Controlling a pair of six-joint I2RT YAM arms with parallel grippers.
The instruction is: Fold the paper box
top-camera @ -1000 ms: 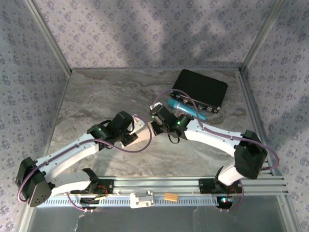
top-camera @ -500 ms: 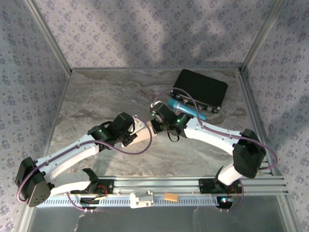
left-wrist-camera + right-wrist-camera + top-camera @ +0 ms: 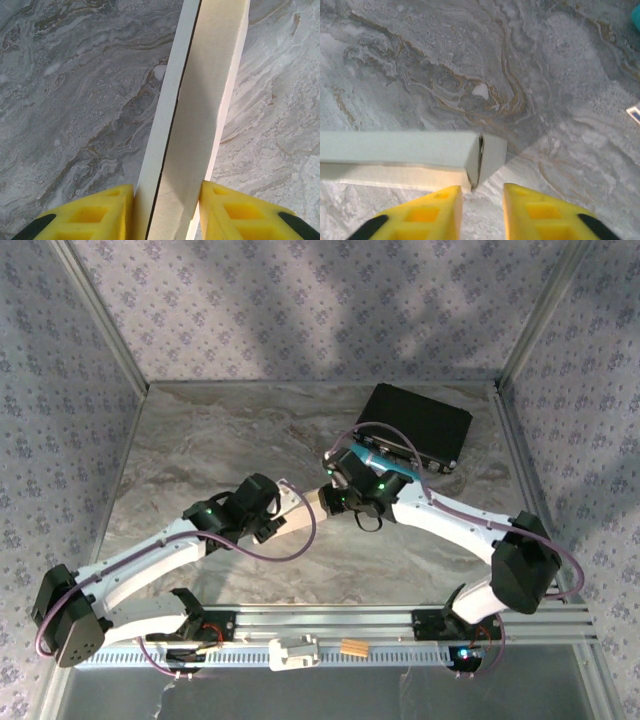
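Paper box (image 3: 195,125), middle of bench (image 3: 200,440): my left hand (image 3: 167,195) is clamping one end; long axis is running toward my right hand (image 3: 482,195), flap slightly ajar at the other end.

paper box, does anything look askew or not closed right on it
Yes. In the right wrist view the end flap of the paper box stands slightly ajar, leaving a dark slit. In the left wrist view, a dark seam runs its length where the left gripper clamps it.
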